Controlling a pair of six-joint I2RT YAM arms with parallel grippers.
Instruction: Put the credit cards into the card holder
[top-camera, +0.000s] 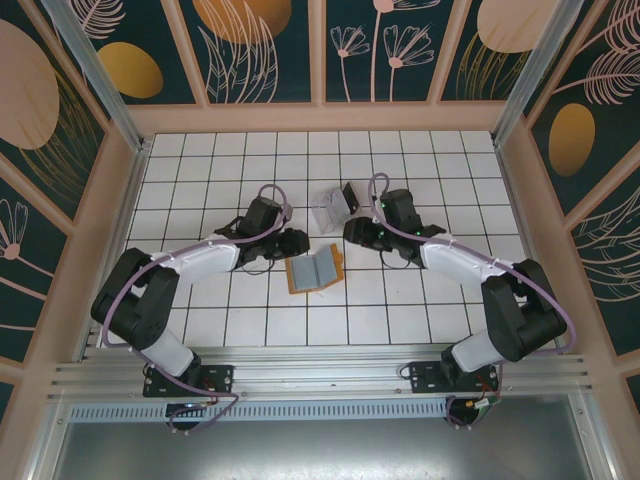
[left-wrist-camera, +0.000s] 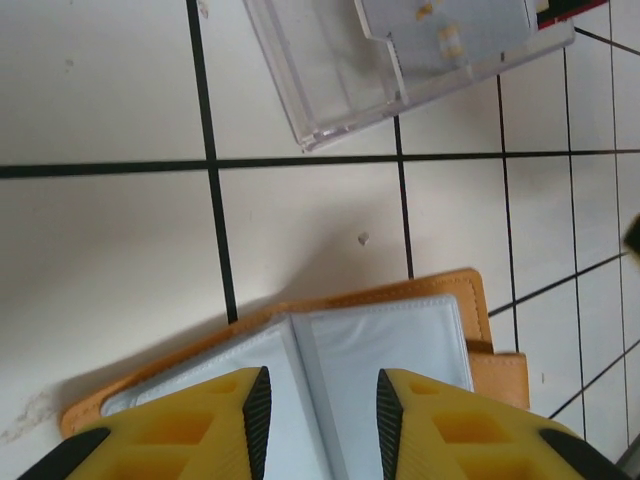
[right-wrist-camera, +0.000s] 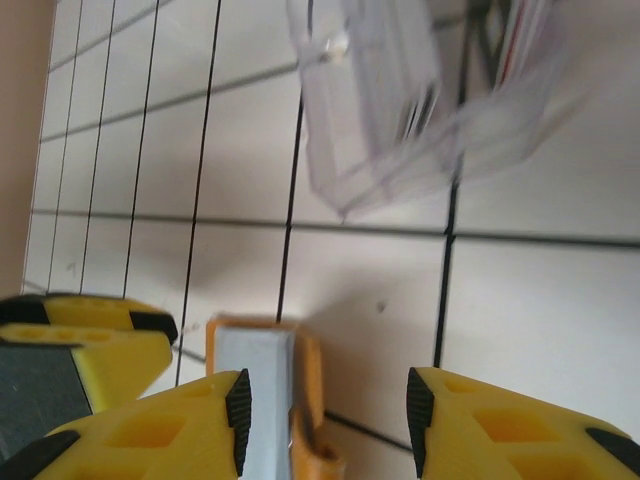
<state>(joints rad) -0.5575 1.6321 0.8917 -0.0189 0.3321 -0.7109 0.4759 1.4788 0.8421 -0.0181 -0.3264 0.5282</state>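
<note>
Left side first. My left claw (left-wrist-camera: 322, 405) hangs part-open and empty over the wallet (left-wrist-camera: 380, 340), one finger on either side of the grey centre fold. If I press down off-centre, the wallet could skid on the smooth tiles or flop shut. My right claw (right-wrist-camera: 328, 405) is part-open and empty too, and its left finger is just beside the wallet's orange edge. A nudge there could spin the wallet out from under my left. The two claws are also near each other over that one small thing, so they could knock together.

The wallet lies open, lining up, right beneath my left claw and at the lower left of my right. The cards (top-camera: 349, 197) are in neither claw. They sit beyond the wallet by the clear case (top-camera: 327, 210), ahead of both claws and nearer my right, with one dark card leaning at the case's right side. I can't tell how many are inside the case.
</note>
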